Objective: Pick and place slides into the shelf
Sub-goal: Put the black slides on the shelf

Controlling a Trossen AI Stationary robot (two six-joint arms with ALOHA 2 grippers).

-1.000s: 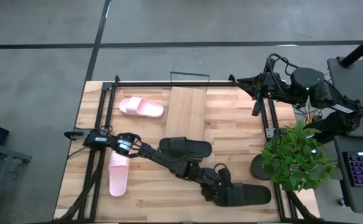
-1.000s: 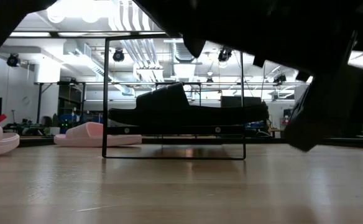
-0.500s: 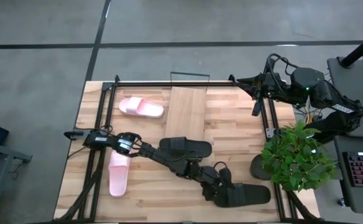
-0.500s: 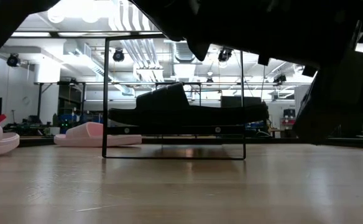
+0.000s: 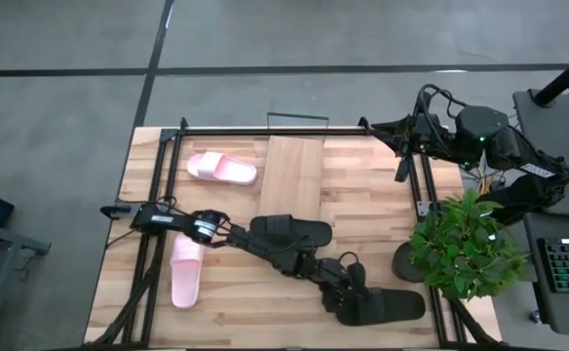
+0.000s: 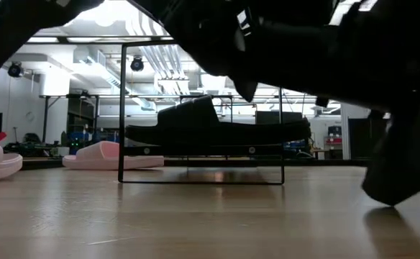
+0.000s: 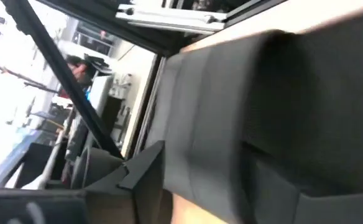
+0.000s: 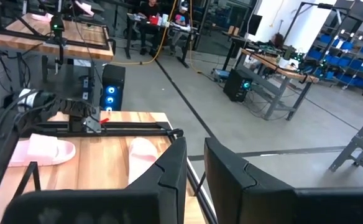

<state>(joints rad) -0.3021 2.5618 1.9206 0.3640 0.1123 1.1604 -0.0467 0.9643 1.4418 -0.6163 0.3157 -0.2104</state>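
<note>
Foam by the look of it, the black slide at lower right of the high view should lift light and springy, so I'd pinch its broad strap, where my left gripper sits, jaw state unclear.

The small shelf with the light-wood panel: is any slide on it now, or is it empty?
Not empty. In the low view one black slide lies flat on the wire-framed shelf; from above it rests on the light-wood panel's near end.
</note>
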